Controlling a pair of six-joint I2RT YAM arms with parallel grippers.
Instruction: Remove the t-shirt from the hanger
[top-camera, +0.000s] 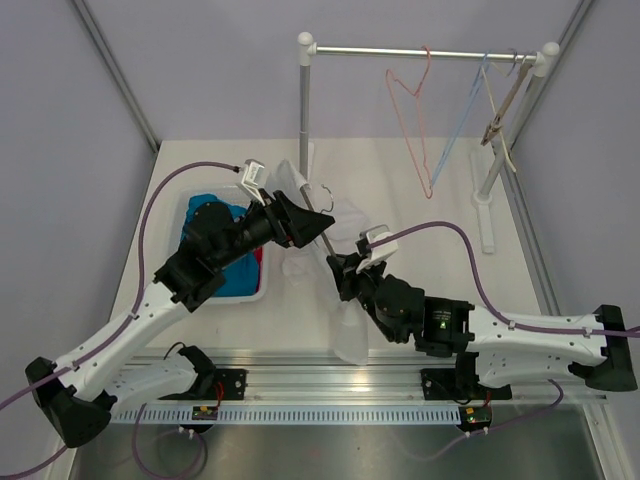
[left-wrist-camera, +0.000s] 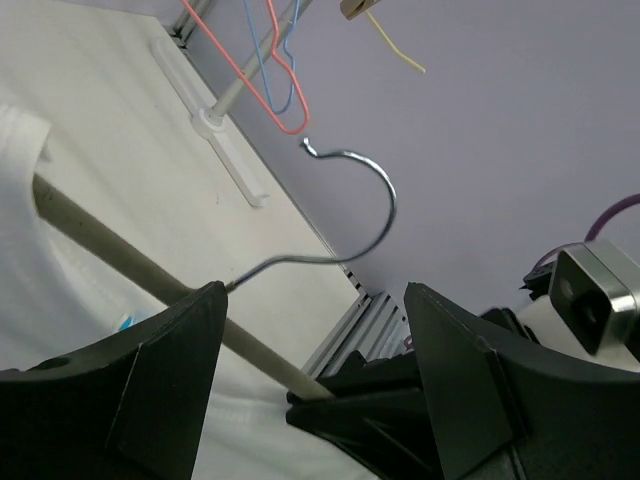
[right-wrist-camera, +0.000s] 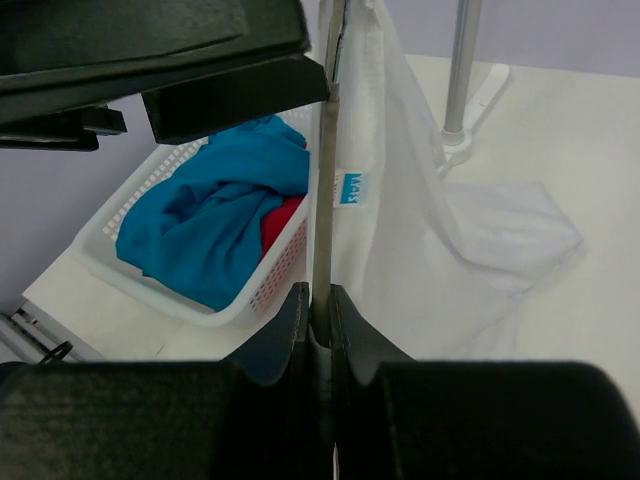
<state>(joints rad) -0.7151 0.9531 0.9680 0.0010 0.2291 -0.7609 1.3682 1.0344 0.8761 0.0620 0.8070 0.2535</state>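
A white t-shirt (top-camera: 349, 330) hangs on a hanger with a beige bar (left-wrist-camera: 100, 245) and a metal hook (left-wrist-camera: 378, 215), held above the table. My right gripper (right-wrist-camera: 320, 308) is shut on one end of the bar (right-wrist-camera: 324, 180), and the shirt (right-wrist-camera: 420, 230) drapes to its left. My left gripper (left-wrist-camera: 315, 295) is open, with its jaws on either side of the bar near the base of the hook and not touching it. In the top view the left gripper (top-camera: 318, 228) sits just above the right gripper (top-camera: 345, 272).
A white basket (top-camera: 262, 285) with blue and red clothes (right-wrist-camera: 215, 215) stands at the left. A clothes rack (top-camera: 304, 100) at the back carries a red hanger (top-camera: 412, 110), a blue hanger (top-camera: 462, 130) and a wooden hanger (top-camera: 503, 105). The rack's base (left-wrist-camera: 225, 150) lies on the table.
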